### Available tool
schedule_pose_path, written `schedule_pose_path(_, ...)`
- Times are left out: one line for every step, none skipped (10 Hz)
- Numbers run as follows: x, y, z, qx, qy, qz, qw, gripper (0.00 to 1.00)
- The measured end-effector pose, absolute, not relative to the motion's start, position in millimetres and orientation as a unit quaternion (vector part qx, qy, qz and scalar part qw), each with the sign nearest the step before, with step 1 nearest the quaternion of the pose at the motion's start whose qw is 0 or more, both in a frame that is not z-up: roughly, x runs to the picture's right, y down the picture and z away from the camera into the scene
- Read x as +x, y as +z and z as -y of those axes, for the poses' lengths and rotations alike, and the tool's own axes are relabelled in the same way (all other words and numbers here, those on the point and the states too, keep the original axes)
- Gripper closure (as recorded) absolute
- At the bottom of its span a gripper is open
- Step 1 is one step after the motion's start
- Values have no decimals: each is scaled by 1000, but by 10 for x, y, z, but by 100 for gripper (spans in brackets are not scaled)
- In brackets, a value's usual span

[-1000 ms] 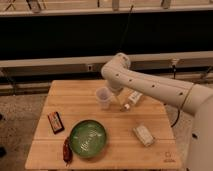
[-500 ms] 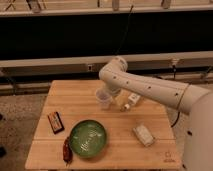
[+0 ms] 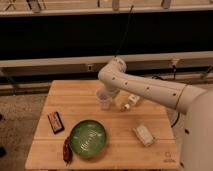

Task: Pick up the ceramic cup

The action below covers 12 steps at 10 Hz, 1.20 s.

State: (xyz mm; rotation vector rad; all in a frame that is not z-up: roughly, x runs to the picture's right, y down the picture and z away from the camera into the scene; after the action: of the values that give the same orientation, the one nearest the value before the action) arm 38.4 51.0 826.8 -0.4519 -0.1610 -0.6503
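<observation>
A wooden table [image 3: 120, 152] seen from above and in front, with a white robot arm [image 3: 150, 90] reaching in from the right. Nearest, by the table's front edge, a small dark red object [image 3: 66, 150] lies at 8 o'clock from a round green bowl [image 3: 88, 138], touching or almost touching its rim; what it is cannot be made out. A pale rectangular packet [image 3: 143, 135] lies at 3 o'clock from the bowl, well apart from it. A dark flat packet [image 3: 55, 122] with orange markings lies at 10 o'clock from the bowl, near the table's left edge. Farther back, at 1 o'clock from the bowl and near the table's middle, the cup [image 3: 104, 104] stands upright, small and pale. The gripper [image 3: 103, 95] hangs straight down at the cup's rim, overlapping its top; whether it is released or clenched on the cup cannot be told. A white tube [image 3: 129, 102] lies at 3 o'clock from the cup, near it but apart, partly under the arm. Behind the table runs a pale rail [image 3: 50, 62] before a dark wall.
</observation>
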Motion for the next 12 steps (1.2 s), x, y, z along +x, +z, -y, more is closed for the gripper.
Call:
schedule_pose_path(357, 8272, -505, -220, -319, 80, 918, 20)
schedule_pose_path(351, 8282, -507, -220, -320, 81, 918, 20)
schedule_pose_path(356, 8286, -507, -221, -321, 81, 917, 20)
schedule_pose_path(357, 8289, -504, -220, -322, 81, 917, 20)
schedule_pose_path(344, 8296, -501, -221, -325, 82, 916, 20)
schedule_pose_path(328, 8300, -499, -221, -327, 83, 915, 20)
schedule_pose_path(318, 8306, -495, -221, -328, 83, 915, 20)
schedule_pose_path(318, 8310, -487, -220, -329, 84, 914, 20)
schedule_pose_path(310, 8315, -485, -220, -331, 84, 914, 20)
schedule_pose_path(302, 8316, -480, -220, -333, 85, 913, 20)
schedule_pose_path(301, 8316, -475, -219, -334, 86, 912, 20)
schedule_pose_path(298, 8289, -469, -222, -338, 86, 911, 20)
